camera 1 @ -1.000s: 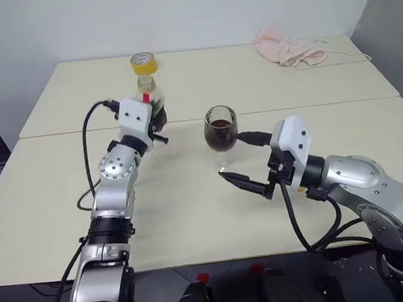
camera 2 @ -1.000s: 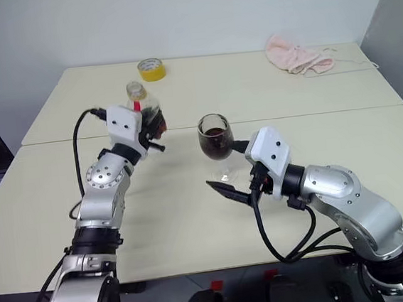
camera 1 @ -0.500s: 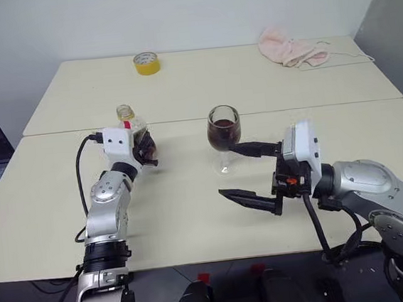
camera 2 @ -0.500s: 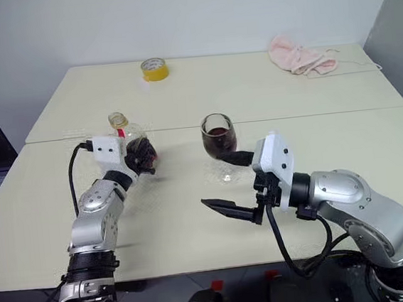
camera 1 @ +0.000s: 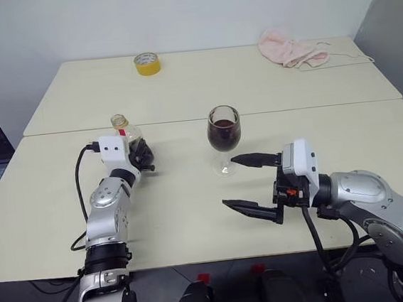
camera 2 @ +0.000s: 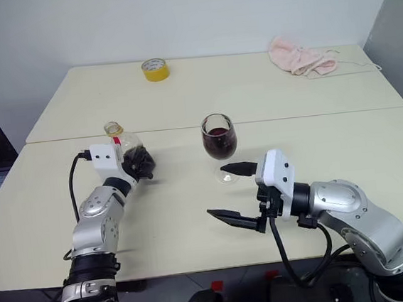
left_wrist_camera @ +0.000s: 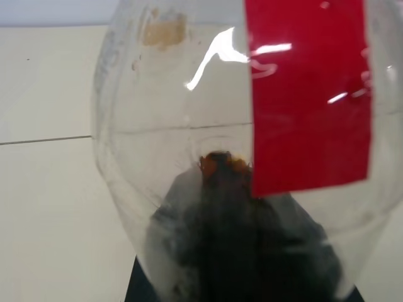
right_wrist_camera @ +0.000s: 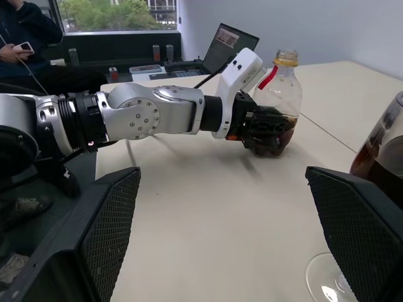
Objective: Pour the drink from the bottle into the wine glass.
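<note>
Left eye view: the wine glass [camera 1: 222,130] holds the drink [camera 1: 222,136]; left gripper [camera 1: 142,155] clamps the part-full bottle [camera 1: 130,139], right gripper [camera 1: 250,183] gapes.

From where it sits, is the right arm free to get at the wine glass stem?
Probably yes. The right gripper is open, with the wine glass standing just beyond its jaws and bare table between them. The bottle is off in the left gripper, out of the way.
</note>
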